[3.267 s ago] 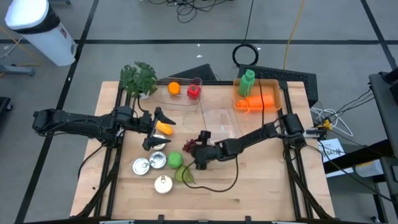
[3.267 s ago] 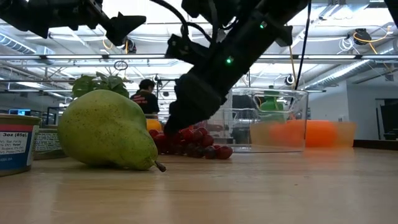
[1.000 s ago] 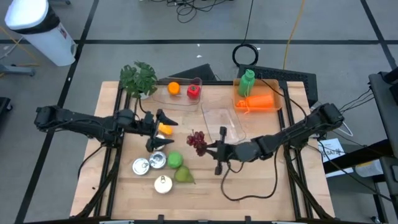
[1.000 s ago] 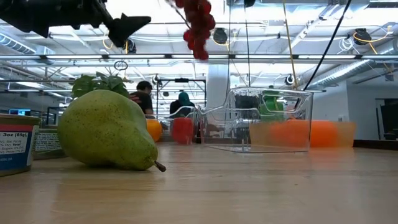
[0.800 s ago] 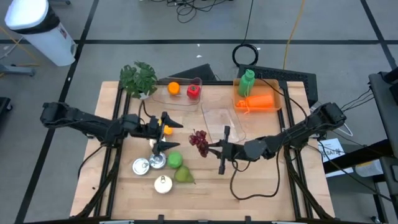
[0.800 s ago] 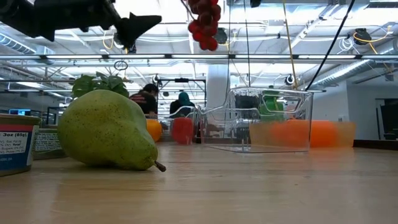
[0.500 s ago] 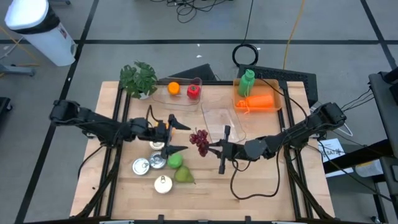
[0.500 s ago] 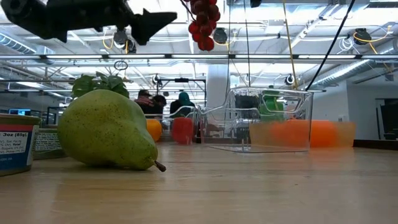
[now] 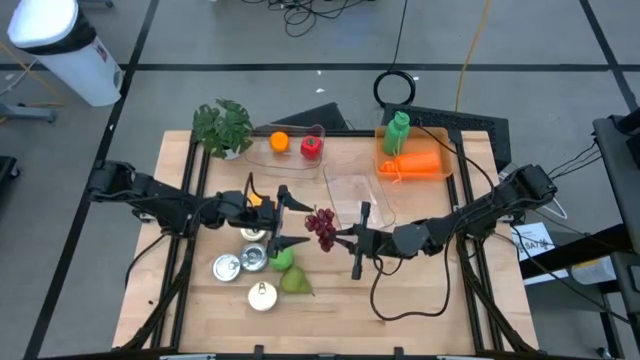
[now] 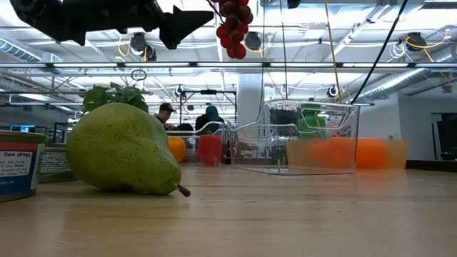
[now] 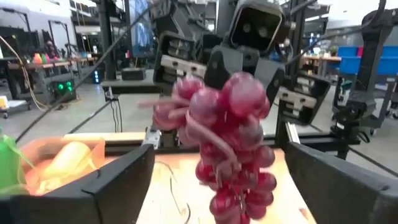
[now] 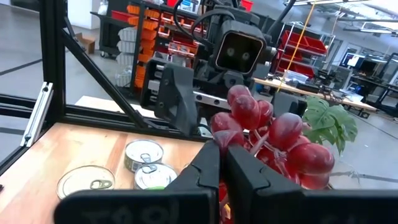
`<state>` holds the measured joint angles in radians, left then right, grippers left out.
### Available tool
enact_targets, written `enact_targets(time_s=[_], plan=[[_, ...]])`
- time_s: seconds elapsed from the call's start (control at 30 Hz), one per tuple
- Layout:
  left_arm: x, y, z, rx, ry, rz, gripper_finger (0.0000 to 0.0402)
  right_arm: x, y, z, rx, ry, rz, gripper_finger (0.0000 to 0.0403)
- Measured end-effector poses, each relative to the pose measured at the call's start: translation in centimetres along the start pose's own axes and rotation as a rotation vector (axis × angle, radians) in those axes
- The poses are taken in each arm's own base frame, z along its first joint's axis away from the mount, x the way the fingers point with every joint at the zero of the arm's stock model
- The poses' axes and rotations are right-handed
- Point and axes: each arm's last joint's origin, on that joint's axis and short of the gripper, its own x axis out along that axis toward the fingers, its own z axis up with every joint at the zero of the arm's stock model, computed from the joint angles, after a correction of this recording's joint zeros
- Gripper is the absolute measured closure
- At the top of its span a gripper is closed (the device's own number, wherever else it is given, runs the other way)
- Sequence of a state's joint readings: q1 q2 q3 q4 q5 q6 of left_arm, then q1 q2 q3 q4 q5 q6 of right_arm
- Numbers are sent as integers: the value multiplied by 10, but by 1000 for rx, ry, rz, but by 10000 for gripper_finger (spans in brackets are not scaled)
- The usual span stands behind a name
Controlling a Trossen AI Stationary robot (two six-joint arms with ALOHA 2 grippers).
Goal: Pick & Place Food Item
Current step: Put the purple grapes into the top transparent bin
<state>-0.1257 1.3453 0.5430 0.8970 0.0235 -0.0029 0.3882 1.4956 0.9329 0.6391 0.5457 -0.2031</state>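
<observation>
- Grapes (image 9: pixel 321 229) hang in mid-air above the table's middle, pinched by the right gripper (image 9: pixel 338 233); a thin stem hold could slip
- Left gripper (image 9: pixel 284 220), fingers spread just beside the bunch, might crush or knock berries loose

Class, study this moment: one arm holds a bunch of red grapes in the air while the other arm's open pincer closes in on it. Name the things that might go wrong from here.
1. The right pincer holds the grapes only by the stem, so single grapes may tear off if the left pincer pulls.
2. The bunch hangs loosely; the open left fingers might close on the soft fruit and crush it.
3. A dropped bunch would likely land on the bare table, outside the clear container.
</observation>
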Motion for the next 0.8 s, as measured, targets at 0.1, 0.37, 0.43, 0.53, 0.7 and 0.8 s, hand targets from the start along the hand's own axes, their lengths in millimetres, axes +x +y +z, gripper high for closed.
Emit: enact_targets(time_s=[0.1,0.37,0.43,0.53,0.7,0.8], plan=[[0,0,-1,0,14,8,71,0,0,0,2,0,0,400],[0,1,-1,0,11,29,204,0,0,0,3,0,0,400],[0,1,-1,0,11,30,232,0,0,0,3,1,0,400],[0,1,-1,-1,11,30,268,0,0,0,3,1,1,400],[0,1,-1,-2,11,28,313,0,0,0,3,2,1,400],[0,1,-1,-6,11,27,329,0,0,0,3,2,1,400]])
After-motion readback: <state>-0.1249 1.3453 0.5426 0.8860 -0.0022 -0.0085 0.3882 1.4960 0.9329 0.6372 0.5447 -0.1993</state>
